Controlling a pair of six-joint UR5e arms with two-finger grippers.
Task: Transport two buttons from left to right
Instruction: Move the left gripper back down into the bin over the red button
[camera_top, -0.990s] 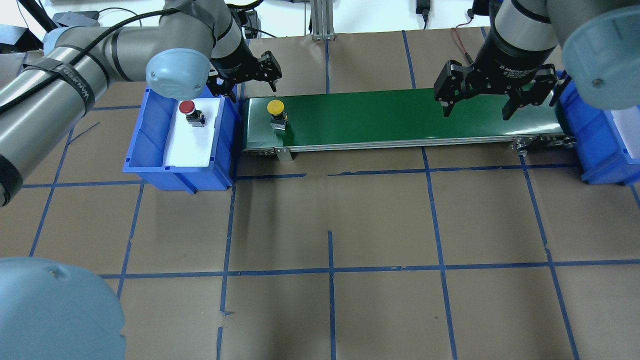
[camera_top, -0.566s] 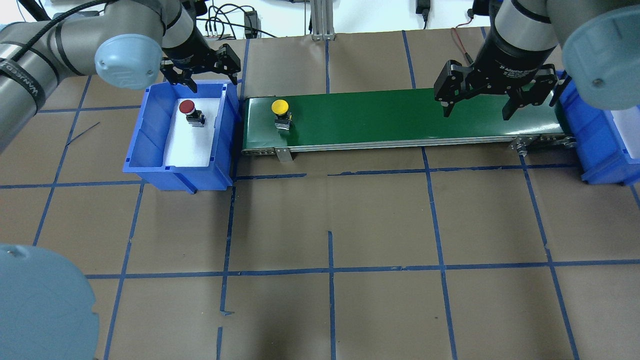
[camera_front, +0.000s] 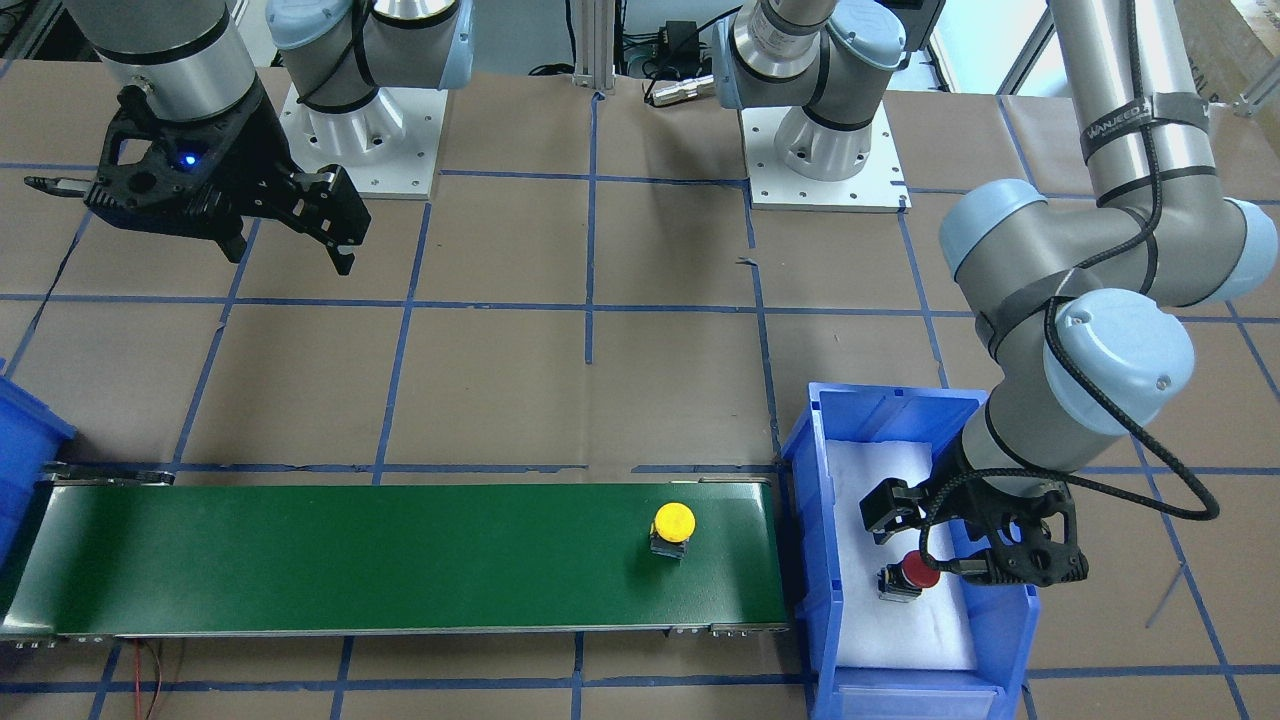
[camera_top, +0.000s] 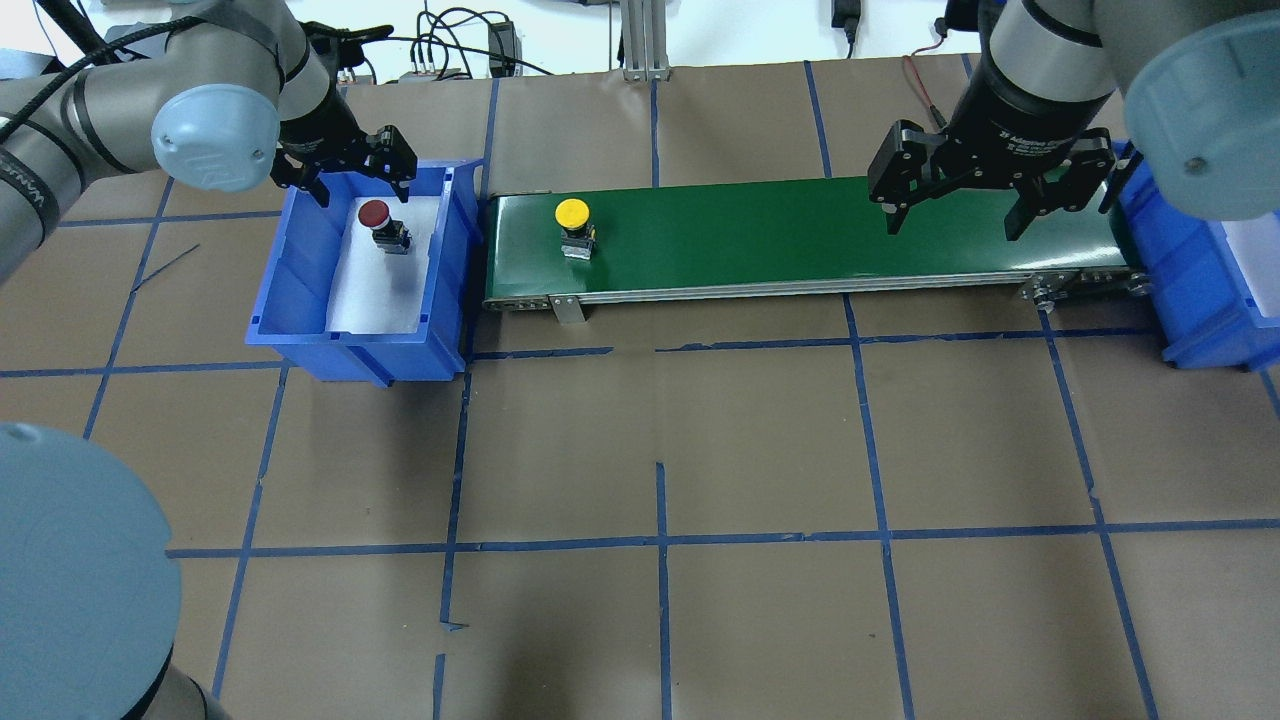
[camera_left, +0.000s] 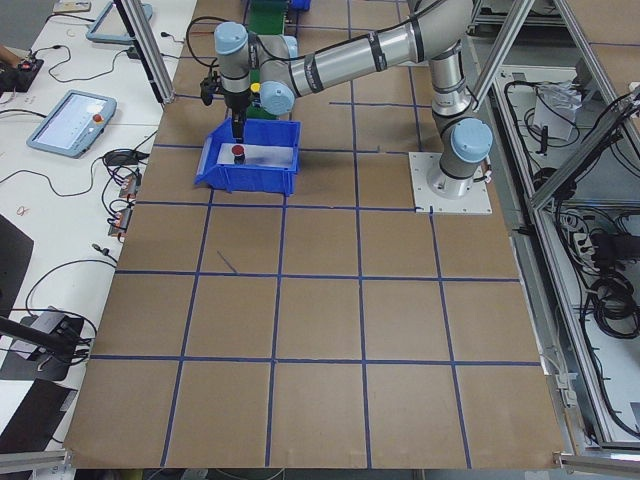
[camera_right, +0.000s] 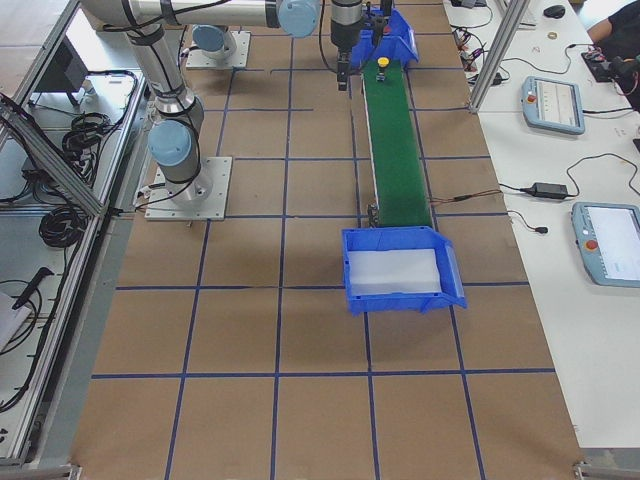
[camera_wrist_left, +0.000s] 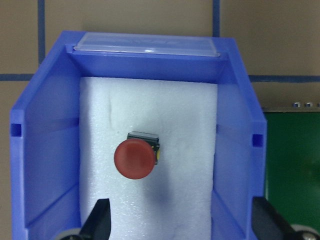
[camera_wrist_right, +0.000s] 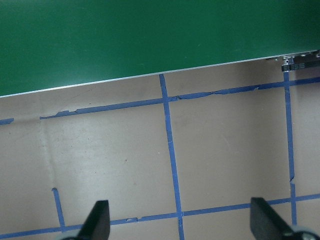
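The yellow-capped button (camera_top: 572, 213) stands on the green conveyor belt (camera_top: 800, 235) near its left end; it also shows in the front view (camera_front: 673, 521). The red-capped button (camera_top: 374, 213) stands on white foam in the left blue bin (camera_top: 300, 290). My left gripper (camera_top: 360, 182) is open and empty, hovering above the bin's far part over the red button (camera_wrist_left: 134, 159), not touching it. My right gripper (camera_top: 952, 226) is open and empty, held above the table in front of the belt, far from both buttons.
A second blue bin (camera_top: 1190, 290) with white foam sits at the belt's right end. The brown table top (camera_top: 660, 450) carries a blue tape grid. Cables and an aluminium post (camera_top: 640, 40) lie beyond the belt.
My left gripper has moved left from the belt's left end to above the left bin. The yellow button has shifted slightly right along the belt. The right arm has not moved.
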